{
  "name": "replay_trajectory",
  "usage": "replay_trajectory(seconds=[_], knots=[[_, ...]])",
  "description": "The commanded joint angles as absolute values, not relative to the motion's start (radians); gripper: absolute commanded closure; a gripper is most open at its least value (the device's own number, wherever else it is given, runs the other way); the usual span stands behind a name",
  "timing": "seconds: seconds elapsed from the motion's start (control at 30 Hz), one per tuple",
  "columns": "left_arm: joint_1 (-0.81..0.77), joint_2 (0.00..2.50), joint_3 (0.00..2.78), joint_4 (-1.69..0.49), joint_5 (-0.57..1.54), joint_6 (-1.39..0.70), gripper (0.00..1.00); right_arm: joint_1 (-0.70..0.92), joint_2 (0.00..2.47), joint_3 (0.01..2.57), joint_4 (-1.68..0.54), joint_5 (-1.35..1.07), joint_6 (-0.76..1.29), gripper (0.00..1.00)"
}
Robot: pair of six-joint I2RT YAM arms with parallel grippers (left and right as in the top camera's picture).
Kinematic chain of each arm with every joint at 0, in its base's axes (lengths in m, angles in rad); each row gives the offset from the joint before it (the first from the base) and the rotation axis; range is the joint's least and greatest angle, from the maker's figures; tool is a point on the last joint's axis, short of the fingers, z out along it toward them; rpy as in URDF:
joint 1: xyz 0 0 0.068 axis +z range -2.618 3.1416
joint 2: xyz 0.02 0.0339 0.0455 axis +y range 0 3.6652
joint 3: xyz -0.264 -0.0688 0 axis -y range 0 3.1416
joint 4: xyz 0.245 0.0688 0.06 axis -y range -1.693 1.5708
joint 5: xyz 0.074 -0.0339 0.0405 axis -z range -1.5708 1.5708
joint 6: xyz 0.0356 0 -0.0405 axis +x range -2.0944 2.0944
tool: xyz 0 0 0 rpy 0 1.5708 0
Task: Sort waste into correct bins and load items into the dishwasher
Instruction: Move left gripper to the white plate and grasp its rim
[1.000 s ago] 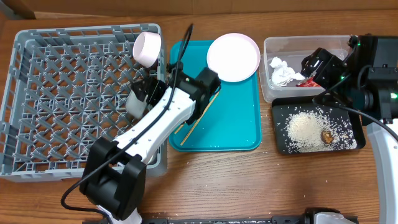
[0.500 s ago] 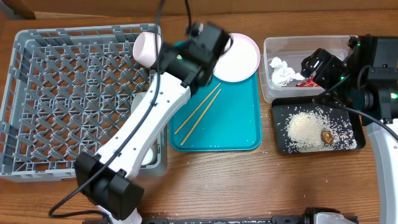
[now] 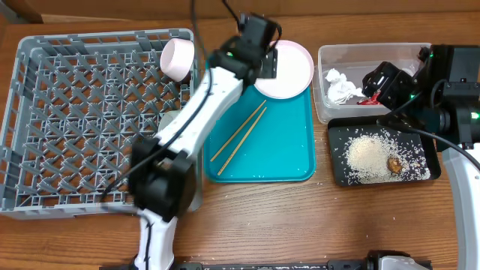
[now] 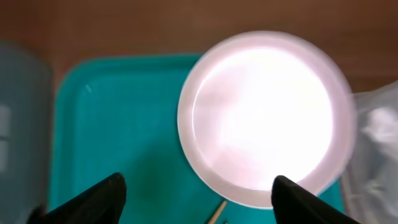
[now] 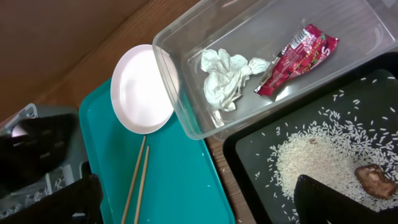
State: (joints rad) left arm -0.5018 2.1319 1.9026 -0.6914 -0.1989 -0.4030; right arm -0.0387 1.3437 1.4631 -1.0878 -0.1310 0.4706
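Gaping left claw (image 4: pixel 199 188) above plate (image 4: pixel 264 115) edge

plate (image 4: pixel 264 118) top: open | right: tub (image 3: pixel 322 90) wall just beside | left: tray (image 4: pixel 118 124) free

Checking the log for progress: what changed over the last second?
The left gripper swung from the dish rack's right edge across to hover, open, above the plate. Nothing was grasped. The plate, chopsticks and right gripper stayed put.
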Motion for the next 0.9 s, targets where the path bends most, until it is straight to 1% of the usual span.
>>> replay_trajectory(seconds=[0.0, 0.07, 0.1, 0.23, 0.27, 0.43, 0.6, 0.73, 0.77, 0.87], knots=[[-0.498, 2.212, 1.894, -0.655, -0.209, -0.548, 0.25, -0.041, 1.338, 1.46, -1.095, -0.136, 0.464, 0.0], [-0.495, 2.242, 1.894, -0.639, -0.21, -0.568, 0.3, -0.041, 1.338, 1.46, -1.102, -0.136, 0.464, 0.0], [-0.49, 2.27, 1.894, -0.626, -0.21, -0.609, 0.34, -0.041, 1.338, 1.46, -1.107, -0.136, 0.464, 0.0], [-0.48, 2.32, 1.894, -0.613, -0.2, -0.69, 0.38, -0.041, 1.338, 1.46, -1.111, -0.136, 0.464, 0.0], [-0.479, 2.335, 1.894, -0.601, -0.183, -0.693, 0.39, -0.041, 1.338, 1.46, -1.11, -0.136, 0.464, 0.0], [-0.478, 2.386, 1.894, -0.585, -0.156, -0.696, 0.51, -0.041, 1.338, 1.46, -1.11, -0.136, 0.464, 0.0], [-0.477, 2.408, 1.894, -0.582, -0.156, -0.696, 0.7, -0.041, 1.338, 1.46, -1.11, -0.137, 0.464, 0.0], [-0.476, 2.408, 1.894, -0.579, -0.164, -0.696, 0.94, -0.041, 1.338, 1.46, -1.11, -0.143, 0.464, 0.0], [-0.476, 2.408, 1.894, -0.578, -0.167, -0.696, 0.96, -0.041, 1.338, 1.46, -1.11, -0.151, 0.464, 0.0], [-0.475, 2.399, 1.906, -0.577, -0.187, -0.677, 0.96, -0.041, 1.338, 1.46, -1.111, -0.155, 0.464, 0.0]])
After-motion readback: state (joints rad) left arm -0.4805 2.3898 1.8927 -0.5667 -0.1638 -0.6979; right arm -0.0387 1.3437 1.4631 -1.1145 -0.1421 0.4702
